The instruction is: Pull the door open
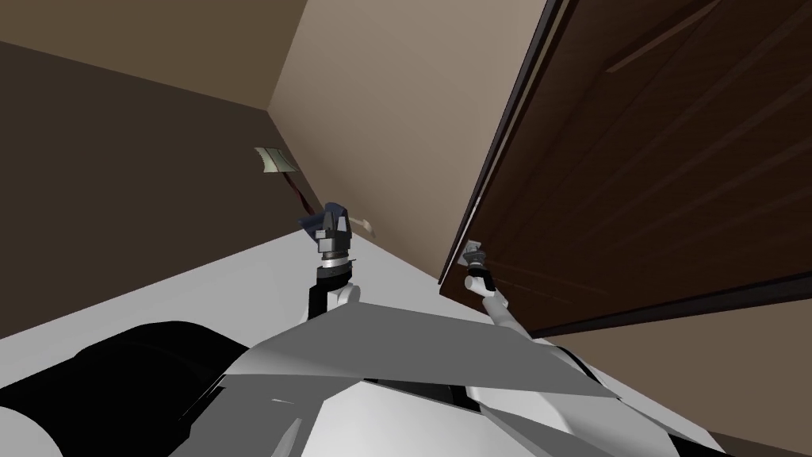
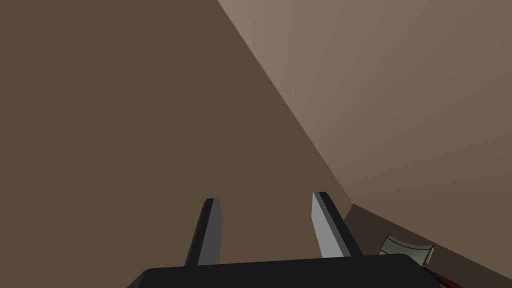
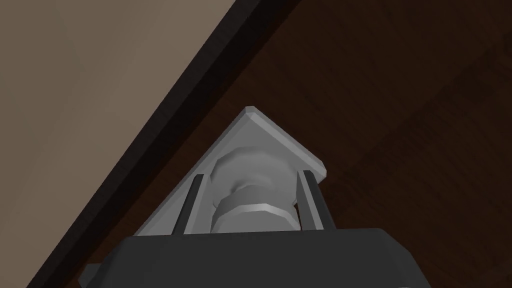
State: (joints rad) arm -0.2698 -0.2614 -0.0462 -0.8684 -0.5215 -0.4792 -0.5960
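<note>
Dark brown door (image 1: 674, 159), grey knob (image 3: 250, 210).
My right gripper (image 3: 252, 175) had its jaws clenched on the knob; left gripper (image 2: 265, 197) jaws hung released.

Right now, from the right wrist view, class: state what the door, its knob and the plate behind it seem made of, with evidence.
Door: apparently dark brown wood, matte; faint grain streaks cross it. Knob: probably metal, smooth satin grey with soft highlights on its ridges, though plastic cannot be ruled out. Plate: same light grey, flat, bevelled edge; likely metal too.
</note>
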